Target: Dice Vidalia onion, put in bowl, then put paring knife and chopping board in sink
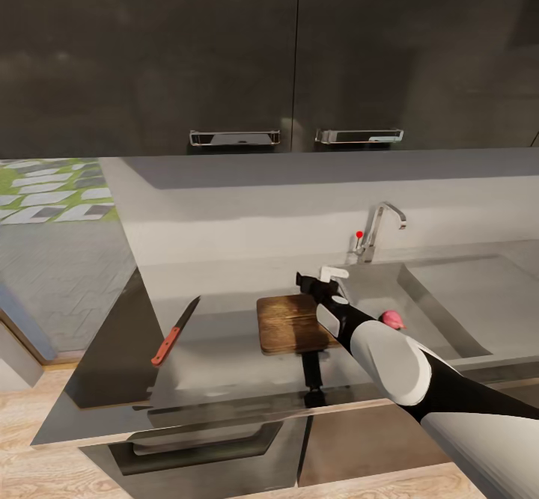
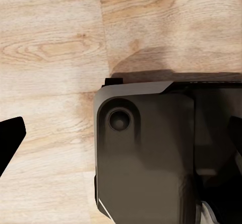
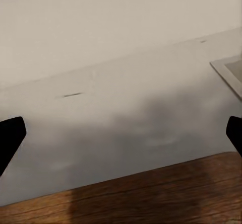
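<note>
Head view: the right gripper [image 1: 318, 283] is held wide open and empty over the board [image 1: 288, 323], so it should be moved toward the onion [image 1: 392, 320] in the sink [image 1: 479, 297].

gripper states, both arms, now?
Left hand: open, empty, aimed at the wood floor.
Right hand: open, empty, over the far edge of the chopping board.
</note>
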